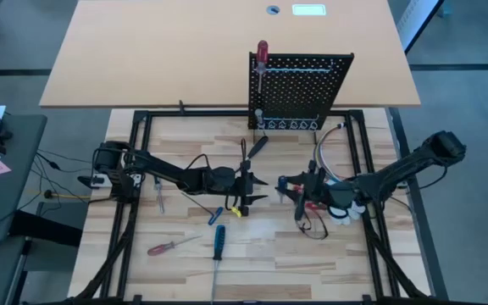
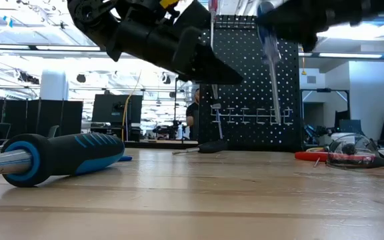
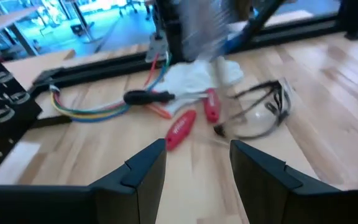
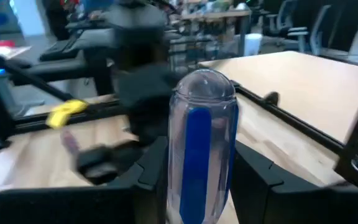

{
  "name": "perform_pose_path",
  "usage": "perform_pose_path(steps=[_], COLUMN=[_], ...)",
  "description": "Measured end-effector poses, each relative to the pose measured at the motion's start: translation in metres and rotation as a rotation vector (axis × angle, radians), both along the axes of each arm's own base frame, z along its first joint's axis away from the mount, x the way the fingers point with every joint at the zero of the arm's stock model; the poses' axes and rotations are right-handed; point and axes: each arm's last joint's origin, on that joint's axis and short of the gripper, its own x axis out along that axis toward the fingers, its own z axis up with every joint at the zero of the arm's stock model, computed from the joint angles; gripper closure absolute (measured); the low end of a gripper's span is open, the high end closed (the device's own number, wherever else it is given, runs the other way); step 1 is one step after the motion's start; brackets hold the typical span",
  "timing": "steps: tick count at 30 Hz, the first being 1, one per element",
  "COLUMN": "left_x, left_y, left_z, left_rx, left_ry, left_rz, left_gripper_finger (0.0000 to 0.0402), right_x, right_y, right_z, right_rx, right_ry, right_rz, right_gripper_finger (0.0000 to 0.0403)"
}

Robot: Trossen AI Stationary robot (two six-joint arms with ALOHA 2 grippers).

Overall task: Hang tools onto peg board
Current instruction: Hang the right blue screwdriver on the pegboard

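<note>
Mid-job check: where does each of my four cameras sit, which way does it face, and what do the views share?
High: overhead, looking straight down; both arms, peg board.
Low: tabletop height, facing the peg board; both arms overhead.
Left wrist: past the open left gripper toward red-handled pliers.
Right wrist: right gripper shut on a clear blue-striped screwdriver.
Shared: high and low both show the blue-handled screwdriver.

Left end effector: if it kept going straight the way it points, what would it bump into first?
Probably the screwdriver held by the right gripper, just ahead of the open left end effector; depth is hard to judge.

Red-handled pliers (image 3: 191, 121) beside safety glasses (image 3: 263, 112), white glove (image 3: 194, 78).
</note>
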Motion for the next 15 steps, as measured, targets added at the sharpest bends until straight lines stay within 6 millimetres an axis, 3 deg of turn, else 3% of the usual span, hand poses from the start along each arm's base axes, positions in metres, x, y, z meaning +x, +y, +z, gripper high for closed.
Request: perform_pose_path(steps=[3, 7, 10, 15], left_x=[0.0, 0.003, 0.008, 0.022], left_y=[0.0, -0.002, -0.007, -0.011], left_z=[-0.002, -0.006, -0.012, -0.028], left_rx=[0.0, -0.014, -0.032, -0.118], left_ry=[0.01, -0.009, -0.068, -0.134], left_rz=[-0.001, -0.072, -0.172, -0.168], left_gripper_finger=[0.0228, 0.0228, 0.0228, 0.0228], right_x=[-0.009, -0.02, -0.023, -0.023], right_y=[-0.01, -0.015, -0.013, -0.012], right_z=[-0.014, -0.016, -0.018, -0.019], right_rx=[0.024, -0.004, -0.018, -0.032], right_ry=[-0.09, -0.194, -0.199, -0.187], right_rz=[-0.013, -0.022, -0.011, -0.019], right_gripper_finger=[0.0281, 0.0281, 0.0281, 0.0281])
